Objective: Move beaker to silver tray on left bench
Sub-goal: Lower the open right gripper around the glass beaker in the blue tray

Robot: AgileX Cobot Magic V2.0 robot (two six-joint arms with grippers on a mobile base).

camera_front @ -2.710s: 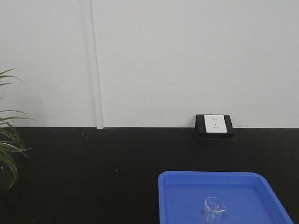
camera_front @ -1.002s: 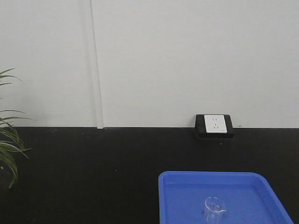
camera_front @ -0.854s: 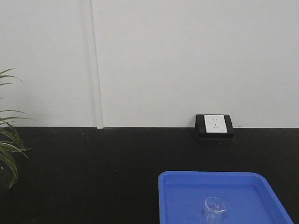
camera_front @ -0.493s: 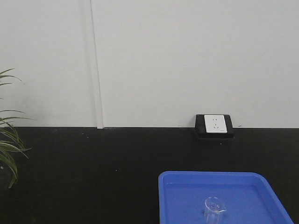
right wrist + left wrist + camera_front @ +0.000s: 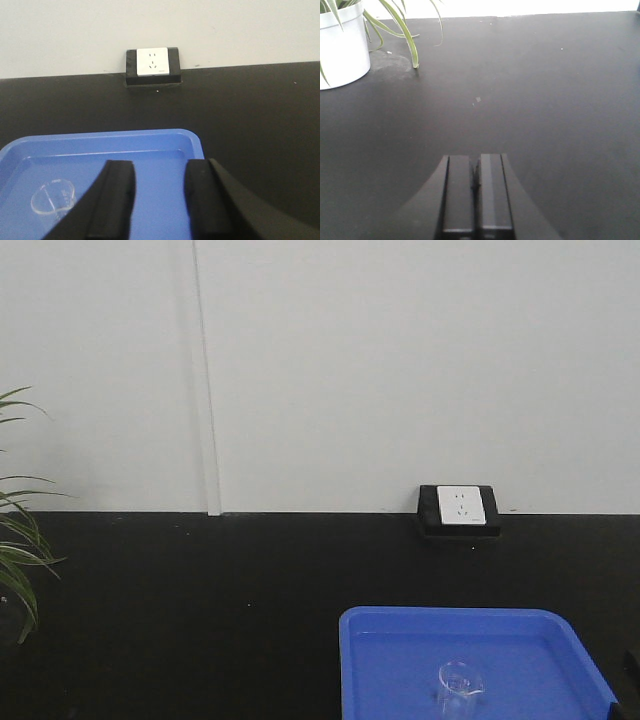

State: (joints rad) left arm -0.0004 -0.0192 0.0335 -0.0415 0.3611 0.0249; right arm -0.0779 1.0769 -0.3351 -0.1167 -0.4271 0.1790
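beaker (image 5: 459, 686) unmoved in blue tray (image 5: 450, 613) | right tool (image 5: 159, 172) open, entering | left tool (image 5: 476, 162) closed

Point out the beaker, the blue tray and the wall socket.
beaker (image 5: 52, 201), right wrist view, glass side wall.
blue tray (image 5: 100, 137), right wrist view, far rim.
wall socket (image 5: 152, 61), right wrist view, white faceplate.

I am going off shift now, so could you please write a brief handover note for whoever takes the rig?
Left gripper: shut, empty, above bare black benchtop.
Right gripper: open, empty, facing the blue tray, beaker off to its left, untouched.
Beaker stands upright in the blue tray; silver tray not in view.
Done: nothing. Left: grasp beaker, carry to silver tray, release.
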